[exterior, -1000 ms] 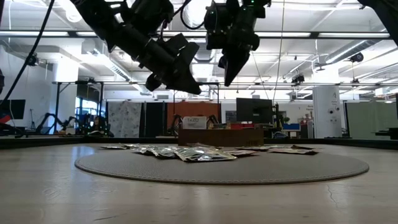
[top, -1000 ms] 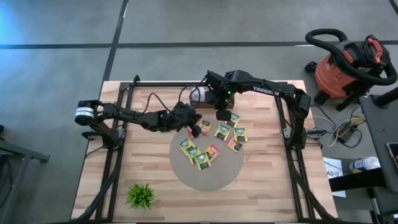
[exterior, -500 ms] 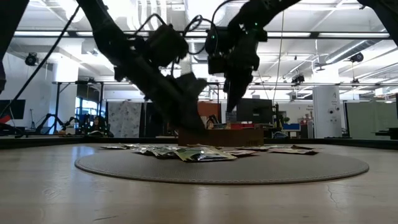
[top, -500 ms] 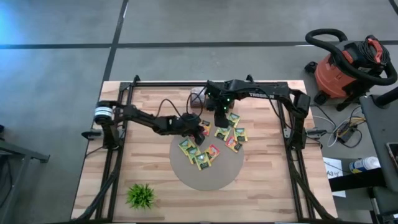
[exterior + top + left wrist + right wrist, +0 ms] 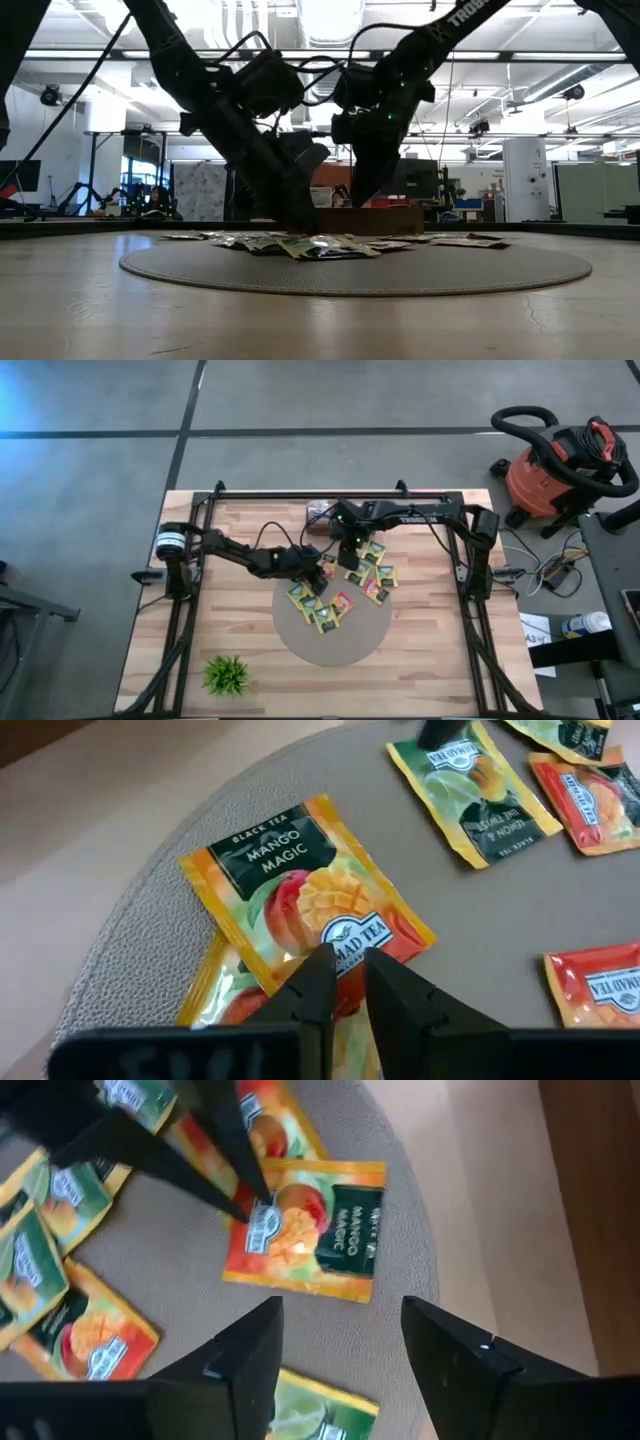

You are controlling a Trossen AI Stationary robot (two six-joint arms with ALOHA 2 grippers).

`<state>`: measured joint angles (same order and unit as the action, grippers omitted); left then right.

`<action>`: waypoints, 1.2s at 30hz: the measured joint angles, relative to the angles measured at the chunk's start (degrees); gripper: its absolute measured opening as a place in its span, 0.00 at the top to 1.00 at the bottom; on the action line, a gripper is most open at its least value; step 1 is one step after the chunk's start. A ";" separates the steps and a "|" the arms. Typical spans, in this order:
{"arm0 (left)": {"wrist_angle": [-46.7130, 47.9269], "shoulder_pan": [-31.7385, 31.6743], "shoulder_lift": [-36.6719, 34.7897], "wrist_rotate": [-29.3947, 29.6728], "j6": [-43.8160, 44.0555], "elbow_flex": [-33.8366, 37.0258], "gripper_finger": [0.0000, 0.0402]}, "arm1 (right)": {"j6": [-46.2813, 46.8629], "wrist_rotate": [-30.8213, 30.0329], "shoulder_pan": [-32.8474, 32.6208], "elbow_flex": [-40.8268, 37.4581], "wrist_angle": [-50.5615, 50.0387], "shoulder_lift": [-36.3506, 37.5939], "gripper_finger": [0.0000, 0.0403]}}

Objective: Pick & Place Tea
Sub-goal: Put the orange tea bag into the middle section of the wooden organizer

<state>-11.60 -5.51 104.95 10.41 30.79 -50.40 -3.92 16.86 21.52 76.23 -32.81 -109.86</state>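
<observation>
I see tea sachets [image 5: 340, 592] scattered on the round mat [image 5: 345, 645], mid-frame. My left gripper [image 5: 343, 972], fingers barely apart, touches the mango sachet [image 5: 300, 890]; right gripper [image 5: 340, 1342] hovers about half open.

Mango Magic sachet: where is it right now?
The Mango Magic sachet lies flat at the far edge of the round grey mat, left gripper tips touching it, open right gripper above it.

Both grippers crowd the mat's [image 5: 345, 645] far edge above the sachets [image 5: 340, 600], while its near half and the table [image 5: 430, 660] around the plant [image 5: 227, 674] lie open.
</observation>
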 joint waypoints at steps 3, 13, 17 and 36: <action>1.18 0.54 -1.53 -0.01 0.29 -0.31 0.86 | 2.89 0.33 0.61 -1.61 2.53 0.00 0.50; 4.99 0.73 -4.04 1.07 -0.72 -0.93 0.86 | 8.33 3.33 1.81 -2.47 5.30 -3.77 0.50; 4.55 0.64 -1.38 0.87 -0.47 -0.93 0.86 | 9.98 3.26 2.02 -2.13 6.28 -4.93 0.50; 1.46 -0.39 2.22 1.00 1.02 -1.11 0.86 | 14.94 5.51 2.49 -1.75 5.94 -5.40 0.51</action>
<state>-10.14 -5.89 107.18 11.41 31.81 -51.52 11.02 22.37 24.01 74.48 -26.87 -115.26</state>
